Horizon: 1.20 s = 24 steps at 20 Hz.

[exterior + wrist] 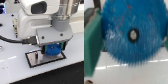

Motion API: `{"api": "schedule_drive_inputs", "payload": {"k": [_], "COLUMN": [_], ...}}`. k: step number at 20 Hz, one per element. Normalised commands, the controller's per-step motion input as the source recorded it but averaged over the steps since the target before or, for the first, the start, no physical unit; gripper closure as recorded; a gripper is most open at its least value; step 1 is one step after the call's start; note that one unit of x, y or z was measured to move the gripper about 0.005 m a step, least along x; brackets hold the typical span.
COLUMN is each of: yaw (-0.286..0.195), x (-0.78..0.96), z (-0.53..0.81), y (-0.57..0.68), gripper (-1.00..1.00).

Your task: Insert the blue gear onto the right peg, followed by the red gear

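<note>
The blue gear [52, 50] hangs just over the white black-edged plate [34, 60], gripped by my gripper [50, 48]. In the wrist view the blue gear [130, 34] fills most of the frame, its dark centre hole in the middle. Green finger pads [94, 50] press against the gear's rim. The right peg cannot be made out; it is hidden under the gear or the hand. The red gear is out of view.
The plate lies on a white table [15, 72]. A black cable [12, 37] runs from the exterior view's left to the arm's wrist. Light background sits behind the arm.
</note>
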Motion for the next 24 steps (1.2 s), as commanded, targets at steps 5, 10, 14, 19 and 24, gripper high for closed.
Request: {"api": "schedule_drive_inputs", "payload": {"k": [5,10,14,19,24], "yaw": [0.0,0.0,0.0,0.0,0.0], "x": [-0.08,-0.42,-0.57,-0.59,-0.56], "z": [0.41,0.37,0.13,0.02,0.04], "y": [0.09,0.12,0.3,0.46,0.48], "gripper": [-1.0,-1.0,-1.0,-1.0,-1.0]}}
